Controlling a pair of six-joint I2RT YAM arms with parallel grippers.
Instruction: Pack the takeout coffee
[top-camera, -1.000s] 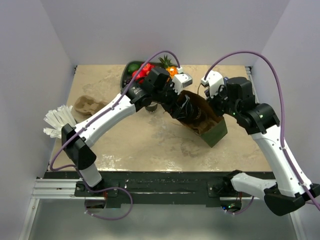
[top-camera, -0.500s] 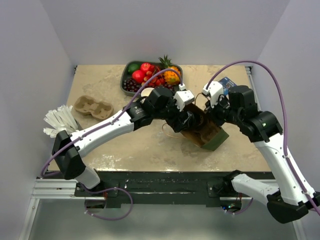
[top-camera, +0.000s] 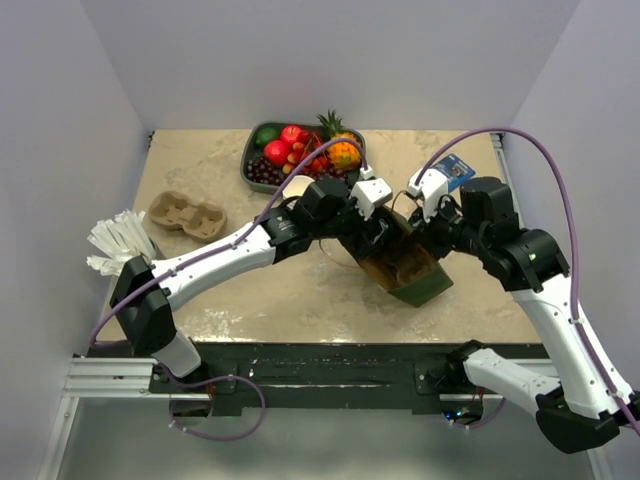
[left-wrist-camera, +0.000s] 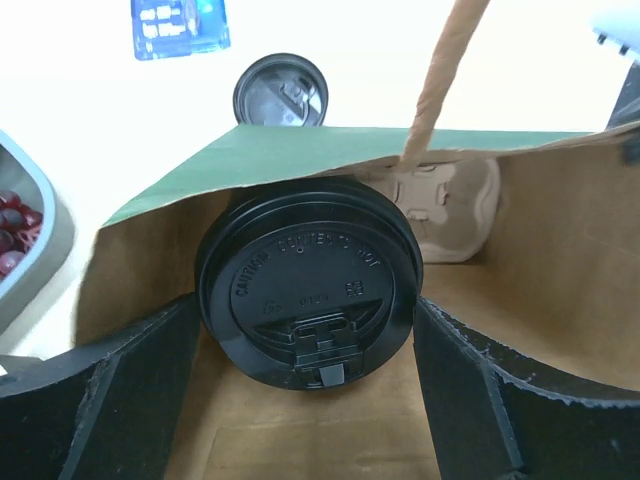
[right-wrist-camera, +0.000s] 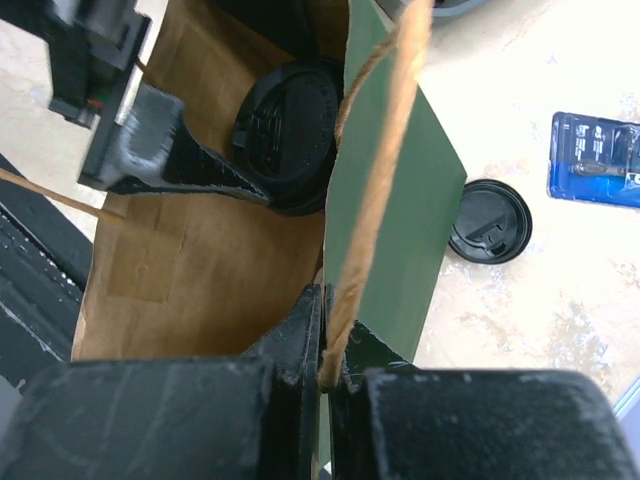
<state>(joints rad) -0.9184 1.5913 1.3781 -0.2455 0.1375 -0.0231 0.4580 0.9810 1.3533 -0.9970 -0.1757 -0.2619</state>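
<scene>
Left pincer (left-wrist-camera: 307, 312) is deep in the paper bag (left-wrist-camera: 300, 155), grasping the coffee (left-wrist-camera: 305, 280) just under its black lid! Right pincer (right-wrist-camera: 325, 345) pinches the bag's rim, holding it open. Coffee's inside, so I'd say only lowering it to the bottom, letting go and pulling out remain.

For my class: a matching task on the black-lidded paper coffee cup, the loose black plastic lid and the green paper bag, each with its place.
1 black-lidded paper coffee cup
2 loose black plastic lid
3 green paper bag

A wall pinched by shut right gripper
B on the table, outside bag
C inside bag, held by left gripper

Pairs: 1-C, 2-B, 3-A
</scene>
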